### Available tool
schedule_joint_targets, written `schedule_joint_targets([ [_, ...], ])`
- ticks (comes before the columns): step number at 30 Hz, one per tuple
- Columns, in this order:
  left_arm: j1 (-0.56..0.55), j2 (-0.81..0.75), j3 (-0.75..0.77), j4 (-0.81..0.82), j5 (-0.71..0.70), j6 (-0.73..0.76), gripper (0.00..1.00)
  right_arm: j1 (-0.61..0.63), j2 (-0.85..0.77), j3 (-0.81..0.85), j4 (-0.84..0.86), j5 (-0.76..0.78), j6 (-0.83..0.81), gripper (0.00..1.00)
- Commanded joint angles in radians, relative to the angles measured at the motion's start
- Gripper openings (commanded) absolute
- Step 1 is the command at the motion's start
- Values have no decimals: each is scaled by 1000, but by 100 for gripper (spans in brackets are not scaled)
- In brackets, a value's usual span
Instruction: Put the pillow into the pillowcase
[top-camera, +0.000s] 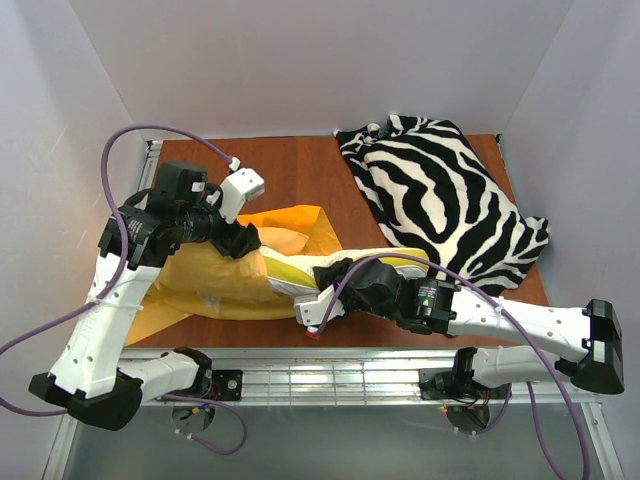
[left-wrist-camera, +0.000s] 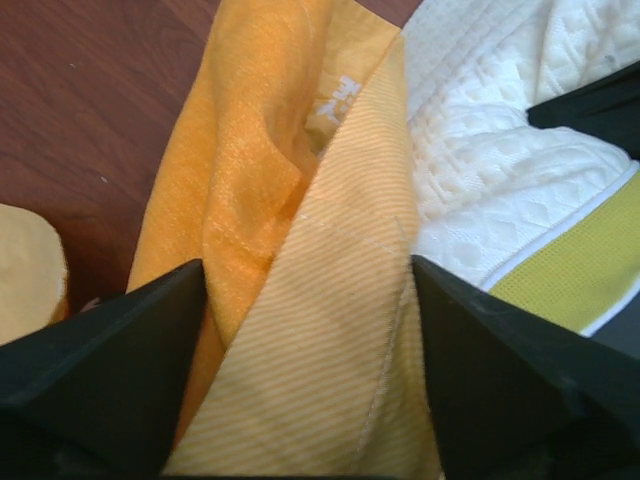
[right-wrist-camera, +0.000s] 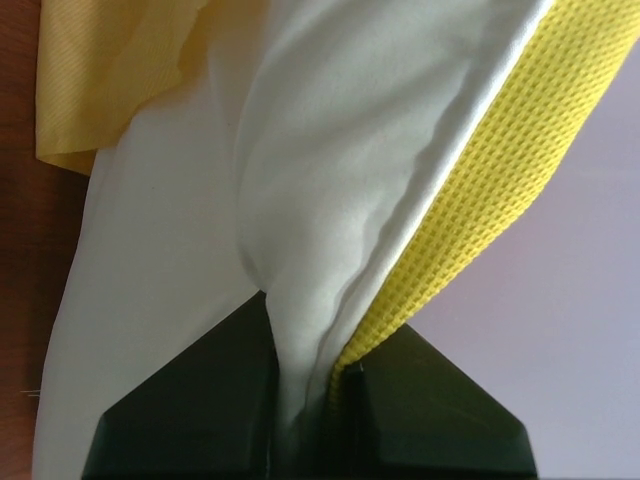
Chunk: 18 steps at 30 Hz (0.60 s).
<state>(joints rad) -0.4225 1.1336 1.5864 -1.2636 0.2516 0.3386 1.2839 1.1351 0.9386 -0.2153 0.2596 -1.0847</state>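
The orange-yellow pillowcase (top-camera: 215, 280) lies at the front left of the table. The white pillow (top-camera: 290, 272), with a yellow-green band, sticks out of its mouth toward the right. My left gripper (top-camera: 238, 240) sits at the mouth. In the left wrist view my left gripper (left-wrist-camera: 308, 262) has its jaws apart, with the pillowcase (left-wrist-camera: 250, 170) hem lying between them and the quilted pillow (left-wrist-camera: 500, 180) to the right. My right gripper (top-camera: 335, 280) is shut on the pillow's edge. The right wrist view shows my right gripper (right-wrist-camera: 320, 330) pinching white pillow (right-wrist-camera: 300, 150) cloth and its yellow band.
A black-and-white zebra-striped cloth (top-camera: 440, 200) lies heaped at the back right. Bare brown table (top-camera: 290, 170) shows at the back middle. White walls enclose the table on three sides. A metal rail runs along the front edge by the arm bases.
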Motion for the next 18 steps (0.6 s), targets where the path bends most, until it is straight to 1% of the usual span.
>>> schedule_joint_targets([
  [1,4,6,-3,-106,37,-4,68,-1,11,-4,-76,32,5,1],
  [2,5,11,-15,-132,85,-12,60,-1,15,-3,-75,33,9,1],
  [3,4,8,-25,-132,100,-18,40,-1,15,-1,-76,36,14,1],
  [4,5,6,-31,-132,115,-21,31,-3,18,8,-76,35,20,1],
  [5,5,9,-35,-132,150,-23,17,-1,20,12,-76,33,32,1],
  [6,4,17,-26,-129,173,-23,0,-1,28,19,-75,29,40,1],
  [7,4,28,-14,-122,198,-26,0,-3,34,43,-79,21,51,1],
  [8,4,32,25,-78,269,-33,0,-1,52,55,-82,17,63,1],
  [10,4,51,70,-21,355,-53,0,-5,74,87,-85,6,71,1],
  [11,2,61,92,54,403,-76,0,-5,101,123,-84,4,84,1],
  [12,2,78,130,79,495,-107,0,-11,118,150,-84,0,95,1],
  [13,-1,116,147,105,541,-137,0,-18,136,175,-84,-5,104,1],
  [15,-5,153,155,196,633,-200,0,-37,179,248,-84,-11,118,1],
  [17,-25,157,136,312,669,-242,0,-55,207,308,-87,-17,124,1],
  [18,-35,150,97,369,682,-271,0,-61,213,321,-88,-26,124,1],
])
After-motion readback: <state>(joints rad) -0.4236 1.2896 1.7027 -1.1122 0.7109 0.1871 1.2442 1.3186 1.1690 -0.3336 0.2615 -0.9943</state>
